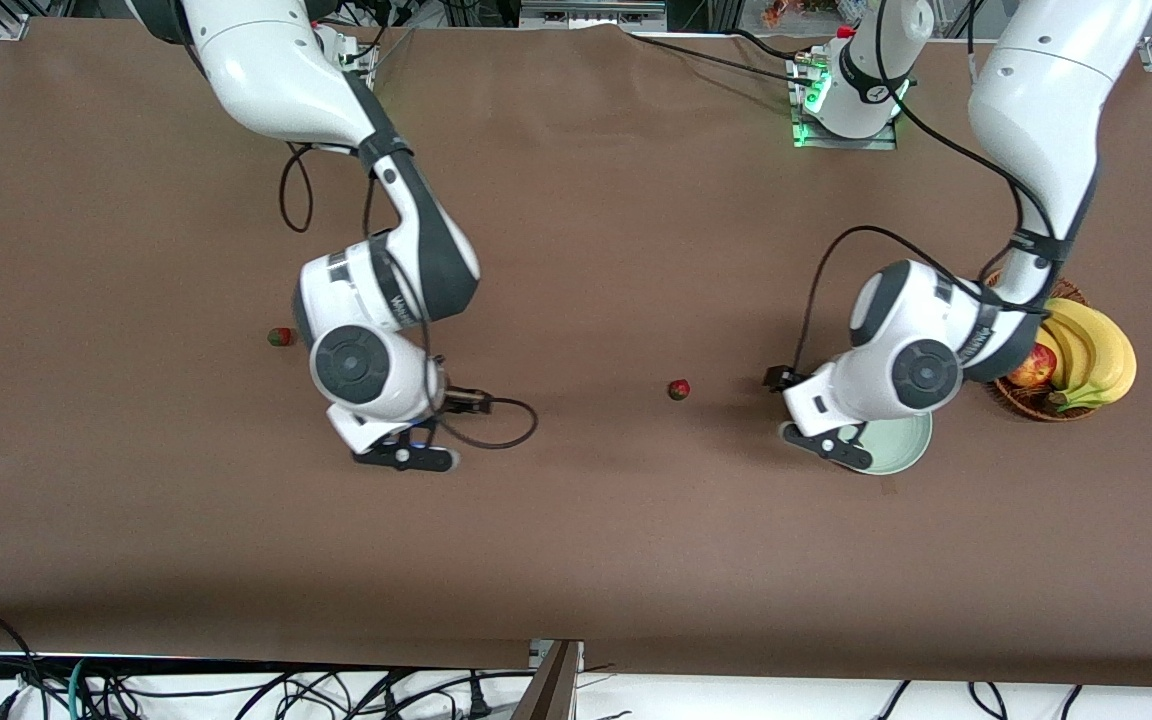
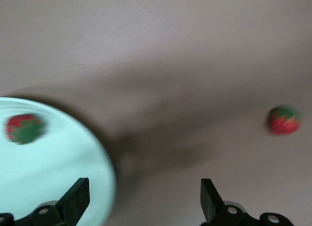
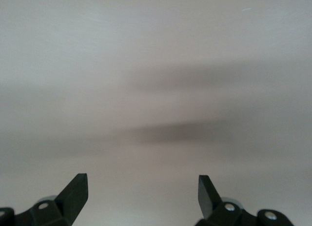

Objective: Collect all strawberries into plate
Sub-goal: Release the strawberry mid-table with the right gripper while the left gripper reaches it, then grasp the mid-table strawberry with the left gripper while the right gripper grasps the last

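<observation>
The pale green plate lies toward the left arm's end of the table, partly under the left arm. In the left wrist view one strawberry rests on the plate; the arm hides it in the front view. A second strawberry lies on the table beside the plate, toward the middle. A third strawberry lies toward the right arm's end. My left gripper stands open and empty over the plate's edge. My right gripper is open over bare table.
A brown wicker basket with bananas and a red apple stands right beside the plate, toward the left arm's end. A black cable loops by the right gripper.
</observation>
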Motion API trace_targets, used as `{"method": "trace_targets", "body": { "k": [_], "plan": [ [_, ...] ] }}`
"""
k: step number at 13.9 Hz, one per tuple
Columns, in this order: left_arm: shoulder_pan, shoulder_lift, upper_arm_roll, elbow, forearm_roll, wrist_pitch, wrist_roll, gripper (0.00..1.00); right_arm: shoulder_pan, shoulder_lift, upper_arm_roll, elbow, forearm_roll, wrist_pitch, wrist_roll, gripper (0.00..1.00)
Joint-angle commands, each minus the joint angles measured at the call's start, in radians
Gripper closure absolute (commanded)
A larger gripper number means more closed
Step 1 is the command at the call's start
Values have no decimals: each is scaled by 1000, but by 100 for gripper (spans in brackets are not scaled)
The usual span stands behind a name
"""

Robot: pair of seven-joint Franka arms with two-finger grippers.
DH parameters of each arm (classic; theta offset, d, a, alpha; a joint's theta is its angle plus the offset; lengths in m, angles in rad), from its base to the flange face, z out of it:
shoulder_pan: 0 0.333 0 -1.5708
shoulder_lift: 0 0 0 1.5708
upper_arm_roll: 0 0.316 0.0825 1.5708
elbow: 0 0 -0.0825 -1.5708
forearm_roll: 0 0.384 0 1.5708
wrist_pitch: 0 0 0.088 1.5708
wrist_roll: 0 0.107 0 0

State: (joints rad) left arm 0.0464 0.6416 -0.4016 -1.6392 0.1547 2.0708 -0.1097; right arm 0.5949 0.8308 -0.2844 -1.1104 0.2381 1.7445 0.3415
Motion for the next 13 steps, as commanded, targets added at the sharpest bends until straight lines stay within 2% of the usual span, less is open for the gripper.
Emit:
{"method": "trace_targets", "body": {
  "k": [1,3,5,6,9,12,13],
  "plan": [
    [-103,12,7,39,9,5,-215,0,-4,-60,-113,-128,18,-27,-271,0],
    [-184,26,21,19,40,117,-454,1,-47,-96,-139,-236,26,3,-384,0],
    [-235,50,38,-16,249,185,-603,8,-89,-146,-141,-351,26,65,-423,0],
    [-235,61,33,-24,319,193,-645,8,-95,-179,-142,-430,24,125,-455,0],
    [-241,69,32,-31,322,225,-706,8,-95,-277,-151,-656,23,295,-487,0],
    [-232,75,32,-103,327,380,-771,9,-95,-358,-153,-857,21,467,-530,0],
    [-228,75,32,-108,327,385,-772,9,-95,-374,-153,-908,23,516,-539,0]
  ]
}}
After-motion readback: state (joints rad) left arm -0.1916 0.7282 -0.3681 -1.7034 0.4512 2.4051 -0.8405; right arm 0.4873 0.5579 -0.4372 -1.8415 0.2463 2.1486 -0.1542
